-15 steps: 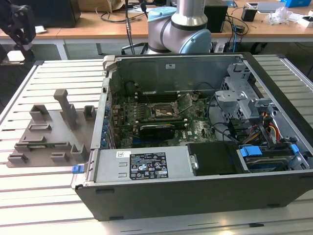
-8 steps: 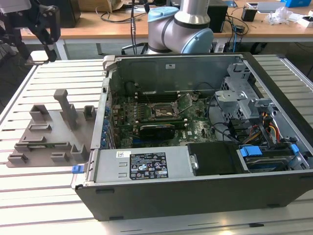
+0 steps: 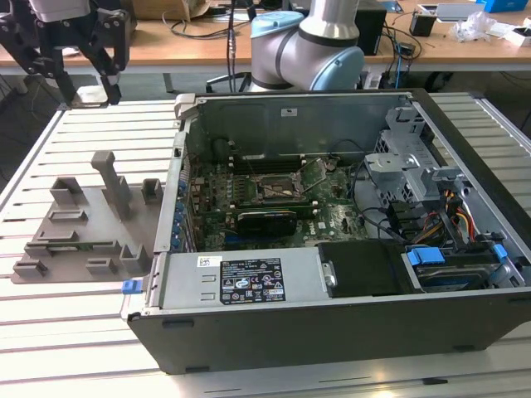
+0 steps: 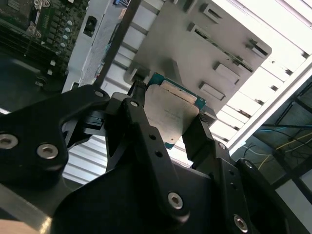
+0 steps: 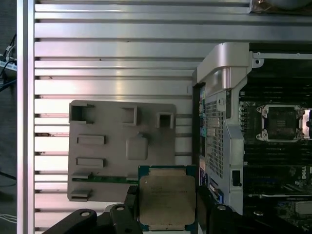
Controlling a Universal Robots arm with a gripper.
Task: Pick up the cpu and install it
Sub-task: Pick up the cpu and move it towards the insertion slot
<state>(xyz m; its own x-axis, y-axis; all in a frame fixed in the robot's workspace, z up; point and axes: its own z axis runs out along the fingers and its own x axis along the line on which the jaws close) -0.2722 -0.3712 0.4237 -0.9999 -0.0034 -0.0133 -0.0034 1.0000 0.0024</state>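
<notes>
The cpu, a flat square chip with a pale metal top and a green rim, sits between the black fingers of my gripper. The gripper is shut on the cpu's two opposite edges. In the second wrist view the cpu is held the same way, hanging in the air above the grey fixture plate. In the exterior view the gripper is high at the exterior view's left, over the slatted table. The empty black socket lies on the motherboard inside the open computer case, also seen as the socket.
The grey fixture plate with raised blocks and slots lies on the slatted aluminium table beside the case. The case wall stands between plate and motherboard. Drive cages and cables fill the case's far side.
</notes>
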